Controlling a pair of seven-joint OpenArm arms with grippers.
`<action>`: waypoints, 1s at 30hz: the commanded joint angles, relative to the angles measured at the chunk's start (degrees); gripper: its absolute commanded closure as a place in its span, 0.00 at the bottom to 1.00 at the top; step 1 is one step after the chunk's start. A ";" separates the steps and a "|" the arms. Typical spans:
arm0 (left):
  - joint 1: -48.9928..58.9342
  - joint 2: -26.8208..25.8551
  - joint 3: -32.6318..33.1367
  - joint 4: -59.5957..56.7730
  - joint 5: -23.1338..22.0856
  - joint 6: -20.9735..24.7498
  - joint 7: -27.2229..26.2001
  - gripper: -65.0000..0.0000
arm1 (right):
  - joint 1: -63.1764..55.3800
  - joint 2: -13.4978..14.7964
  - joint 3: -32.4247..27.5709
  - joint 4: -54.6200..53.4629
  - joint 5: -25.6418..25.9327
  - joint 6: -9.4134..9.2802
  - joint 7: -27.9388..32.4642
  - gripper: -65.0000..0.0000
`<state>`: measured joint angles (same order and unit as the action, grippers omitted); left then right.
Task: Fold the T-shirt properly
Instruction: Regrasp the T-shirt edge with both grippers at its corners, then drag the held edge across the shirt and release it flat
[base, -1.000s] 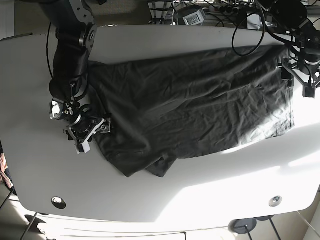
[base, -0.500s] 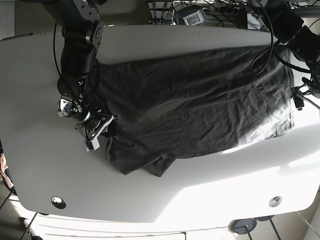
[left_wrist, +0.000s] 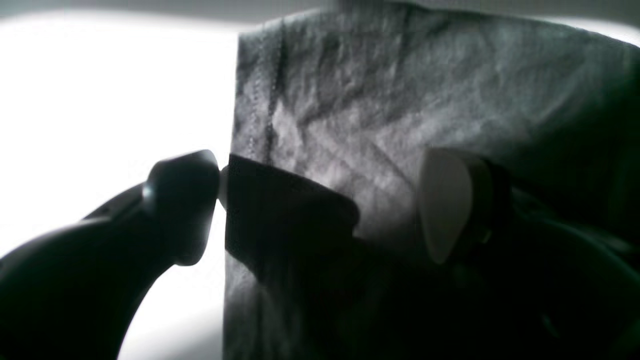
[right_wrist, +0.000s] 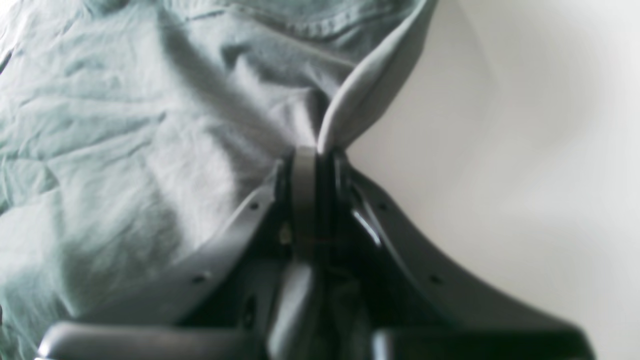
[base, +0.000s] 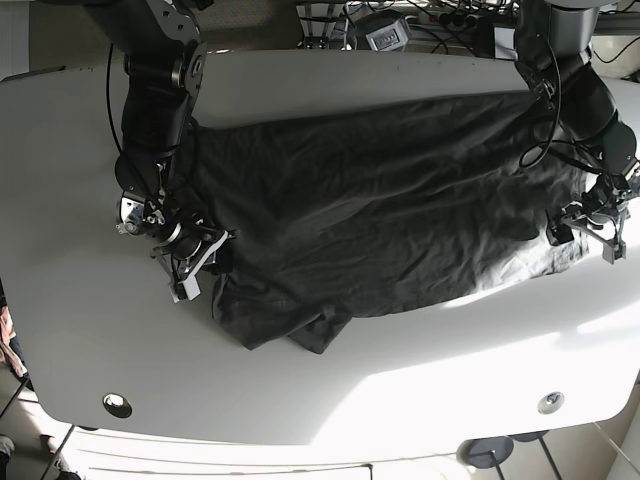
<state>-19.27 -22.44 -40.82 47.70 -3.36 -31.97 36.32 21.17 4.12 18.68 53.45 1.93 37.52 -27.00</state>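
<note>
dark wrinkled cotton t-shirt (base: 385, 215) spread across the white rounded table (base: 330, 380), both grippers at its edges.

right gripper (base: 200, 262), left of centre in the base view, is pressed together, pinching a fold of the shirt's edge; the right wrist view shows fabric rising from its closed tips (right_wrist: 312, 155). left gripper (base: 585, 228), at the right edge of the frame, stands spread, its fingers (left_wrist: 445, 200) straddling the hem, one over the fabric and one over bare table.
</note>
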 joint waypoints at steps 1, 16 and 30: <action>-0.82 -0.73 0.07 -0.89 0.06 -0.34 1.97 0.10 | 1.12 0.32 0.00 0.66 0.13 0.15 -0.03 0.97; 0.06 1.47 0.07 9.84 0.41 -8.03 4.96 1.00 | -0.55 0.23 -0.08 7.16 0.13 0.77 -0.03 0.97; -9.17 6.04 8.69 38.41 0.41 -8.03 22.10 1.00 | 8.41 2.43 -0.35 18.59 -0.31 0.86 -6.89 0.97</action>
<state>-26.94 -15.00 -31.83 84.86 -2.61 -40.16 59.48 27.68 5.89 18.15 70.81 0.56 38.59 -35.29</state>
